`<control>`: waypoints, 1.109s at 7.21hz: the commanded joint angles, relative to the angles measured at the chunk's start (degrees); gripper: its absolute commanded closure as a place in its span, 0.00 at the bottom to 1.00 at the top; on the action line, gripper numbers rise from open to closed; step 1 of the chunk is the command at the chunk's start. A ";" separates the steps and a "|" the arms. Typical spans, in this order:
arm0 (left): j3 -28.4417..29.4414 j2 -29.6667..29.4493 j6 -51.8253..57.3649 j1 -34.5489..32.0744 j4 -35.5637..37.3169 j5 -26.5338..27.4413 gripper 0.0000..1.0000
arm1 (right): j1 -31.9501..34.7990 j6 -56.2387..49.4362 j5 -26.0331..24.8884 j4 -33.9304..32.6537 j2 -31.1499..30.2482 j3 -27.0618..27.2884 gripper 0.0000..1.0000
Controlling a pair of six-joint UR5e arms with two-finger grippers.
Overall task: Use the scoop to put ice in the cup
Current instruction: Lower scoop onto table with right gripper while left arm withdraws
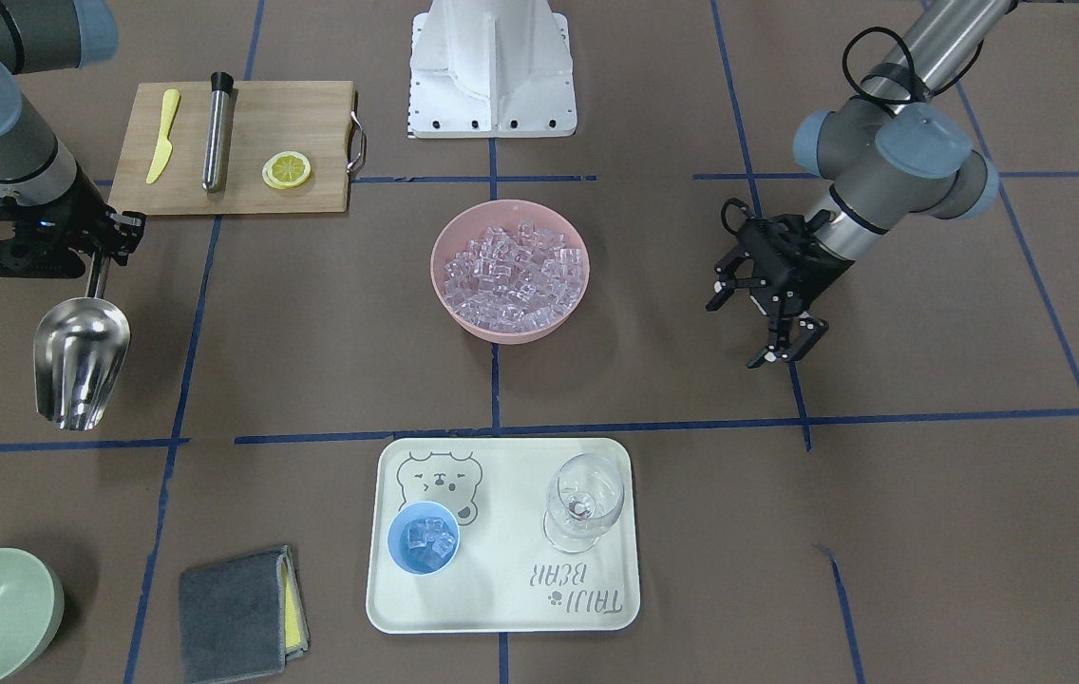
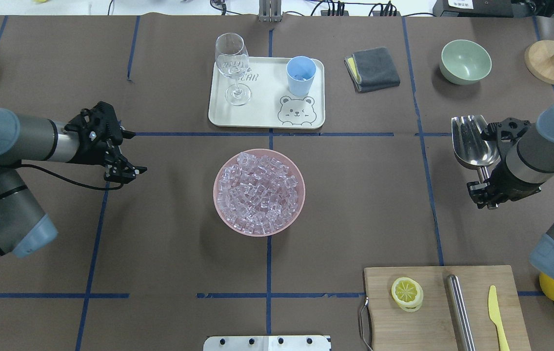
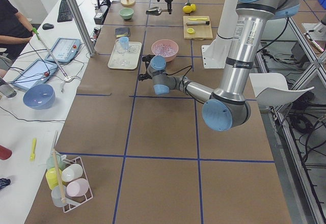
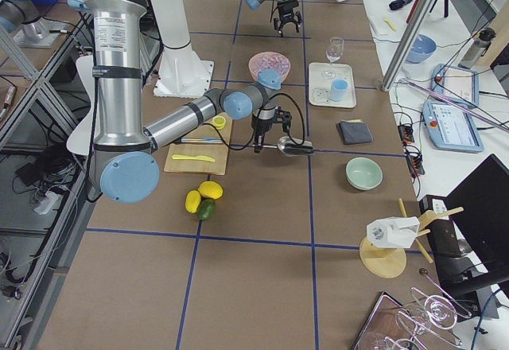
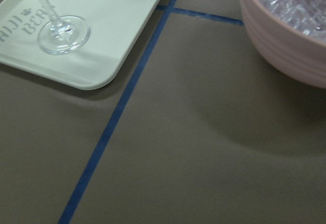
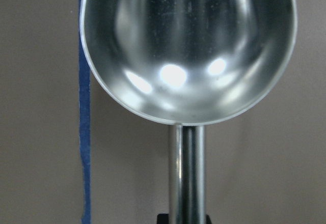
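One scoop (image 6: pixel 188 51); one cup (image 1: pixel 395 546) with perhaps four ice cubes (image 1: pixel 431 541)

Mirror-bright steel scoop (image 6: pixel 188 46), glassy clear ice (image 1: pixel 513 275), matt brown paper table cover (image 1: pixel 312 361), wooden board (image 1: pixel 312 114)

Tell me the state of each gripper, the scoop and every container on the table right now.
Shiny steel scoop, empty, held by handle.
Right gripper, shut on scoop.
Left gripper, open, empty.
Light-blue plastic cup, upright, some ice inside.
Pink bowl, heaped with ice.
Clear wine glass, upright, empty.
Pale green bowl, empty.
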 commanded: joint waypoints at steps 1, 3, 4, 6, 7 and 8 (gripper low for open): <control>-0.58 5.74 0.23 -6.94 -0.09 -0.28 0.00 | -0.37 0.26 -0.12 4.19 -0.37 -2.97 1.00; -2.16 13.11 0.84 -12.84 0.08 -3.27 0.00 | -1.33 0.26 -0.20 6.50 -0.64 -5.01 1.00; -3.12 15.94 1.02 -15.39 0.17 -2.84 0.00 | -1.95 0.35 -0.20 6.68 -0.64 -5.63 1.00; -3.48 15.79 0.93 -21.19 6.64 -3.62 0.00 | -3.36 0.35 0.15 6.59 -0.64 -6.24 1.00; -5.05 14.57 0.93 -21.91 13.81 -3.54 0.00 | -3.45 0.35 0.24 6.59 -0.64 -6.16 1.00; -6.46 14.30 0.93 -22.62 18.40 -3.54 0.00 | -3.71 0.44 0.24 6.59 -0.64 -6.25 1.00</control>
